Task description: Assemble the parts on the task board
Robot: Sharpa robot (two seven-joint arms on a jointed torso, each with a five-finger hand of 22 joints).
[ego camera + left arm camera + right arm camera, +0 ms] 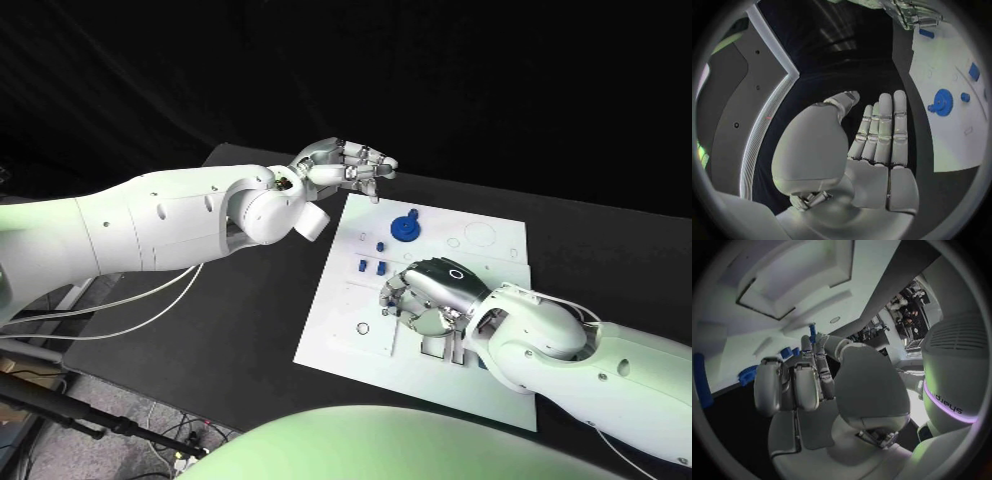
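One blue pin [812, 333] pinched in right hand [428, 293] over task board [483, 262]; left hand [343, 165] empty, fingers apart.

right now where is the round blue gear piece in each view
Head view: the round blue gear stands on the far part of the white task board, between the two robot hands.
Left wrist view: the gear shows on the board beyond the left robot hand.
Right wrist view: a toothed blue piece, likely the same gear, shows past the right robot hand.
Shared landmark: the white task board.
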